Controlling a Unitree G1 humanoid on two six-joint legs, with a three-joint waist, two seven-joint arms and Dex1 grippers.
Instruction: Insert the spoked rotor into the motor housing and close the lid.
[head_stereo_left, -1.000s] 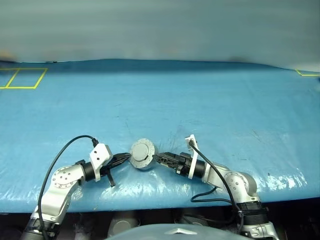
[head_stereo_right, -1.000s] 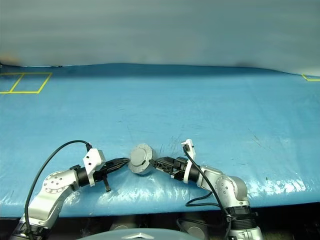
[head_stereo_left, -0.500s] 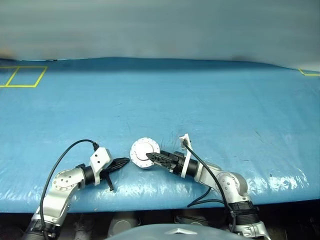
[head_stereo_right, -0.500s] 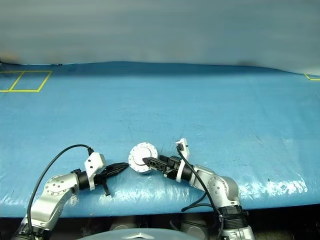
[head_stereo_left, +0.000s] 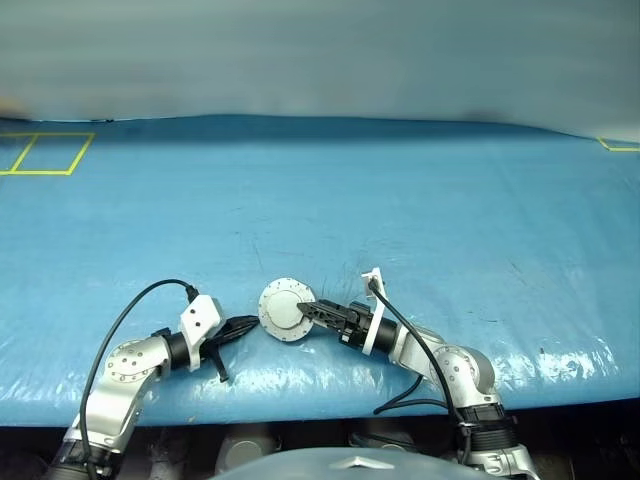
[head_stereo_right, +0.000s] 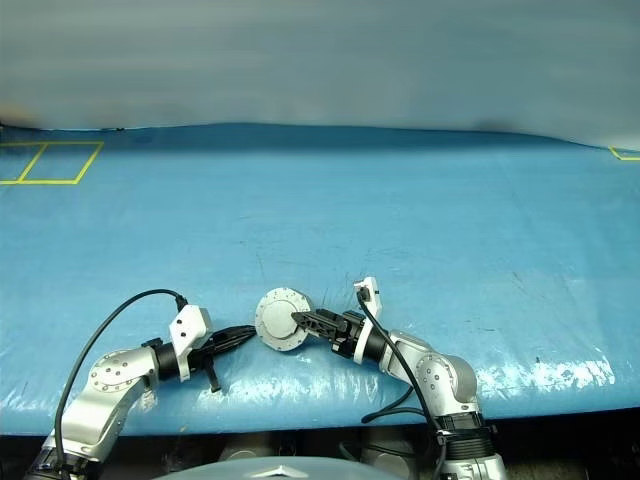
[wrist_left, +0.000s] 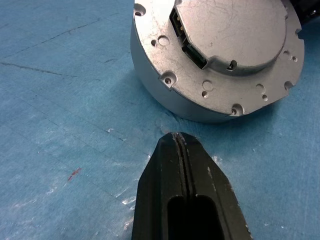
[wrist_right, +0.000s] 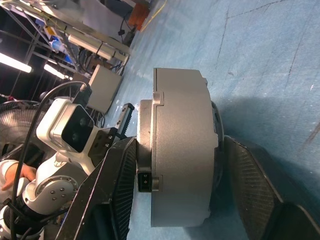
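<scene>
The motor housing (head_stereo_left: 284, 309) sits near the front edge of the blue-covered tabletop (head_stereo_left: 420, 220), between the two arms, with a plain silver face showing a small connector recess and screw holes turned up. From what shows it looks closed up already, though whether the spoked rotor is inside and the lid fully seated cannot be told from these views. The right tool (wrist_right: 185, 185) straddles the housing across its thickness: one ribbed black finger (wrist_right: 117, 185) lies against one flat face and the other presses on the opposite face, so the jaws are part-open around the can and clamped on it. That stance suits squeezing the two faces together, or lifting the unit by its faces. The left tool (wrist_left: 182, 165) has its fingers pressed together on nothing, the tip resting just beside the housing's rim, apart from it, probably parked there as a stop to keep the round can from sliding or rolling away while the right tool grips it.
</scene>
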